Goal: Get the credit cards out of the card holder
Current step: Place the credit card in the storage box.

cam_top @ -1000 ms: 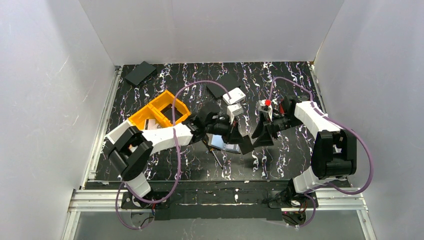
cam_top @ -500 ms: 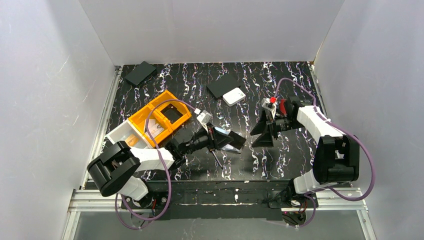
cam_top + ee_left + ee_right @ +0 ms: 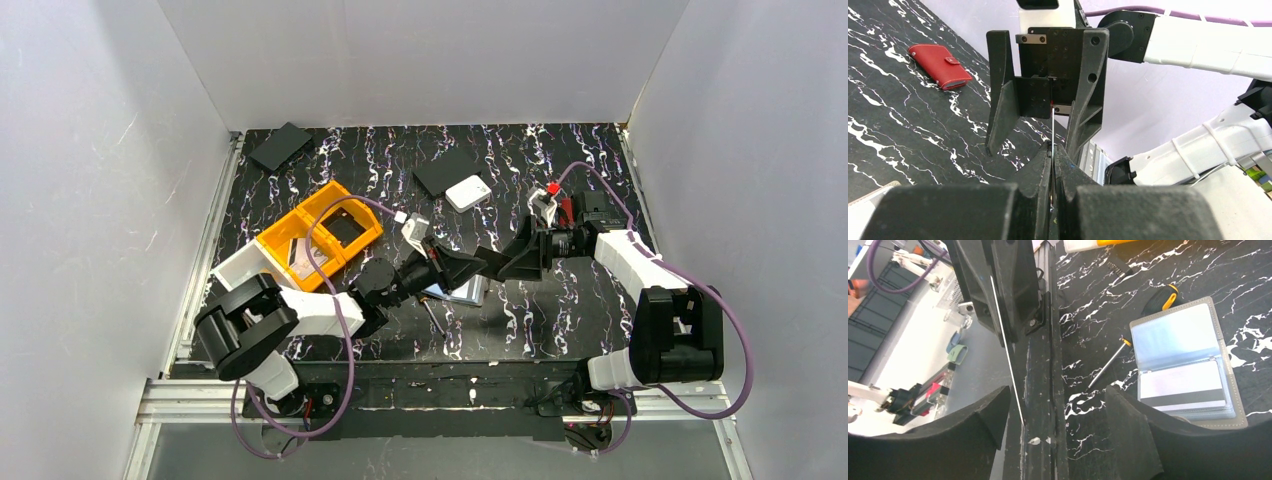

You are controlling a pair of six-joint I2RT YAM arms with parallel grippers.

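Observation:
The card holder (image 3: 1188, 360) lies open on the table, pale blue inside, with a striped credit card (image 3: 1180, 390) in its lower pocket. It also shows in the top view (image 3: 462, 291) under the grippers. My left gripper (image 3: 1053, 146) is shut on a thin credit card (image 3: 1052, 125), seen edge-on, and holds it above the table. My right gripper (image 3: 1058, 405) is open and faces the left one (image 3: 472, 266). The card (image 3: 1007, 350) stands between the right gripper's spread fingers, closer to one finger (image 3: 983, 425), not clamped.
A screwdriver (image 3: 1128, 347) lies beside the holder. A red wallet (image 3: 939, 65) lies at the right. An orange bin (image 3: 318, 232) and a white tray (image 3: 245, 268) stand at the left. A white square box (image 3: 467, 192) and flat black rectangles (image 3: 445, 170) (image 3: 281, 145) lie at the back.
My left gripper has lifted from the holder with a card and turned. My right gripper has moved a little, its open jaws now around the card.

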